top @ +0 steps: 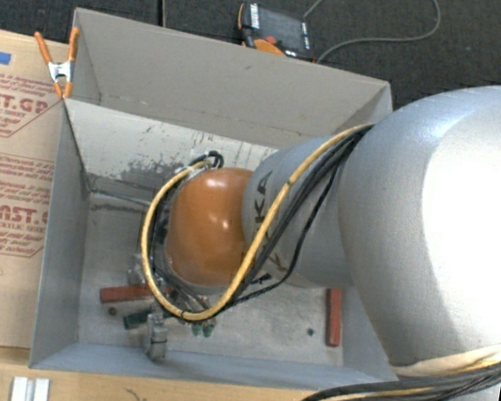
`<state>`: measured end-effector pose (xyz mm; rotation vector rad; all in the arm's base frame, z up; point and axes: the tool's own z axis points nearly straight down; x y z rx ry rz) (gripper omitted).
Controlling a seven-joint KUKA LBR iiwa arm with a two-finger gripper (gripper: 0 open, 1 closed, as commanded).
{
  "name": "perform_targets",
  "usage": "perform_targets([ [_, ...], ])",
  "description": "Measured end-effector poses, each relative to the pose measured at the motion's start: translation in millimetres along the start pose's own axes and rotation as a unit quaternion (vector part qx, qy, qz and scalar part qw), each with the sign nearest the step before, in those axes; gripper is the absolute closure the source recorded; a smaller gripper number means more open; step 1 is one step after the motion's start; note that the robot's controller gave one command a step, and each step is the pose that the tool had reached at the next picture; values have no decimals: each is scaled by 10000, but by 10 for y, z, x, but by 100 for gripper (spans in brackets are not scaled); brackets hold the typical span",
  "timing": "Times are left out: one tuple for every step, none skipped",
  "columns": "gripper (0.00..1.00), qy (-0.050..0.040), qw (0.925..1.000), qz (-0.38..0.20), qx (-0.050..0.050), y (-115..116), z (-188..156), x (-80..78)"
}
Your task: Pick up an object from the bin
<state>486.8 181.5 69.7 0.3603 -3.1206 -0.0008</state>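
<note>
My gripper (pixel 156 339) hangs low over the front left part of the bin floor, close to the front wall. Just to its left lies a reddish-brown stick-like piece (pixel 123 295), flat on the floor. A small dark green item (pixel 131 321) sits right beside the gripper, between it and the stick. Another small green bit (pixel 202 331) shows to the gripper's right, under the arm's cables. The arm's bulk hides the floor behind the gripper.
A reddish-brown bar (pixel 334 315) lies lengthwise by the bin's right wall, well away from the gripper. The arm with its orange cover and yellow cables spans the middle of the bin. Bare floor shows along the left wall and front right.
</note>
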Motion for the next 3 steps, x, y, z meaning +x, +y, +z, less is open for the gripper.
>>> perform_targets([
  [100, -3, 10000, 6, -6, -1, -29, -7],
  [100, -3, 9990, -448, 6, 69, -11, -106],
  [100, -46, 9984, -569, -1, 107, -1720, -189],
])
